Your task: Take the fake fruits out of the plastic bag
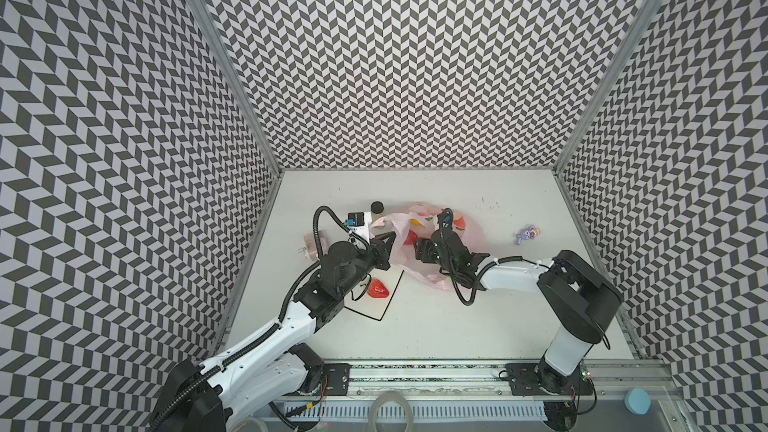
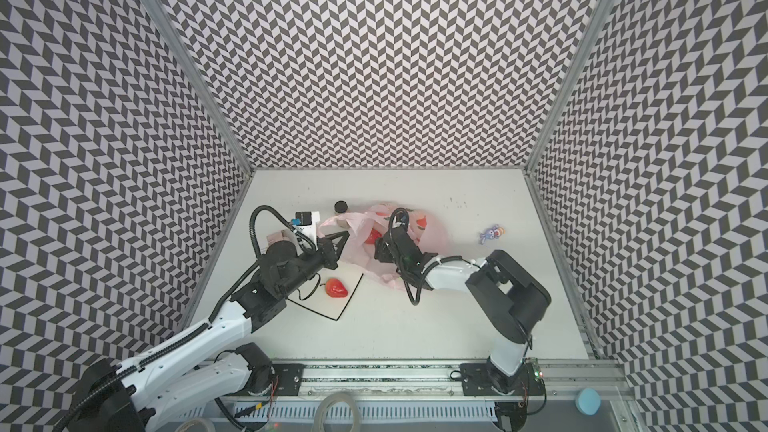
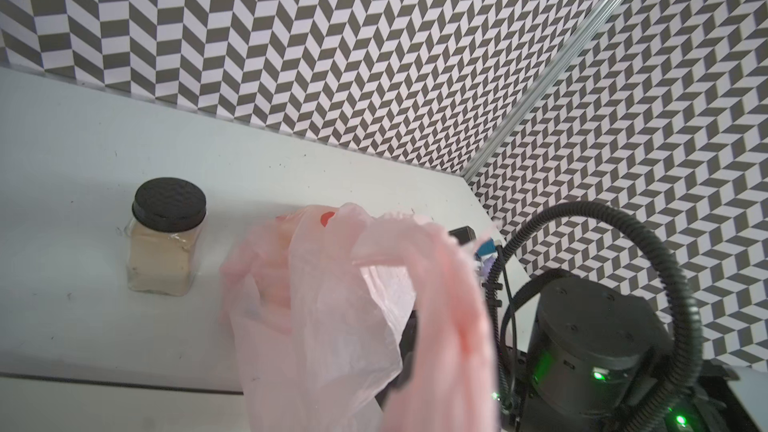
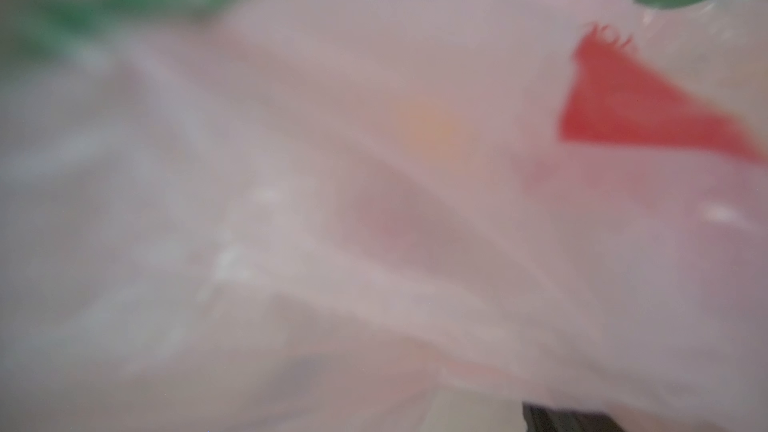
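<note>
Mid-table, the left tool (image 1: 391,237) pinches the translucent pink crinkly plastic bag (image 1: 471,238); the right tool (image 1: 419,252) reaches inside, opening untellable. Bare table (image 1: 457,326) spreads toward the near edge.

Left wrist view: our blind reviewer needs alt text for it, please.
A crinkly pale pink plastic bag hangs raised close to the camera, filling the foreground. Beside it a black-lidded jar of beige stuff stands on the white table, with the right arm alongside.
</note>
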Controlling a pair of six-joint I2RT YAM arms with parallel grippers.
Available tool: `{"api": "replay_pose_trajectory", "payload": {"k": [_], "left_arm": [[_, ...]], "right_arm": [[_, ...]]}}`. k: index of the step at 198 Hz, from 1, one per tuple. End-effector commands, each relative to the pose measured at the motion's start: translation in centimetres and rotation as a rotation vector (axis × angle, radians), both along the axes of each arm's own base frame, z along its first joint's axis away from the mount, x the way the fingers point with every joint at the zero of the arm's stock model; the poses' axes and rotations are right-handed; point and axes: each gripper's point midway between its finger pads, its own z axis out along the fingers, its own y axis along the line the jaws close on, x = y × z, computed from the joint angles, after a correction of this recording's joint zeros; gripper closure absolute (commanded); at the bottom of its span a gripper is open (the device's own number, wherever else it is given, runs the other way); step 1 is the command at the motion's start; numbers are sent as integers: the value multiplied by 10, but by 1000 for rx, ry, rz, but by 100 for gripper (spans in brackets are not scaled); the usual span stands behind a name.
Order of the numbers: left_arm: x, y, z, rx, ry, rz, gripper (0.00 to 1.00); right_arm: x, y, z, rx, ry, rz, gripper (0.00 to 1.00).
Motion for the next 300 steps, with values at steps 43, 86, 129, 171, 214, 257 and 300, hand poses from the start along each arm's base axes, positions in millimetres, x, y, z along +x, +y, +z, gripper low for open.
{"api": "replay_pose_trajectory", "payload": {"k": [43, 86, 129, 171, 214, 257, 300], "left_arm": [[-46, -97, 87, -94, -298, -398, 100], [-74, -142, 102, -149, -368, -625, 100], [-51, -116, 52, -47, -212, -465, 100], [-46, -69, -16, 128, -30, -269, 100], [-44, -44, -38, 236, 3, -159, 100], [-44, -53, -31, 201, -5, -194, 100], [-44, -57, -12, 138, -41, -201, 100]], "right_arm": [[-9, -64, 7, -29, -23, -159, 26], [-38, -131, 7, -29, -9, -288, 24], [-62, -139, 17, 0, -37, -219, 23], [-67, -95, 23, 11, -8, 19, 27], [-50, -63, 36, -8, -36, 60, 28], [-28, -48, 14, 32, 28, -14, 24], [-15, -34, -17, 16, 105, -34, 24]]}}
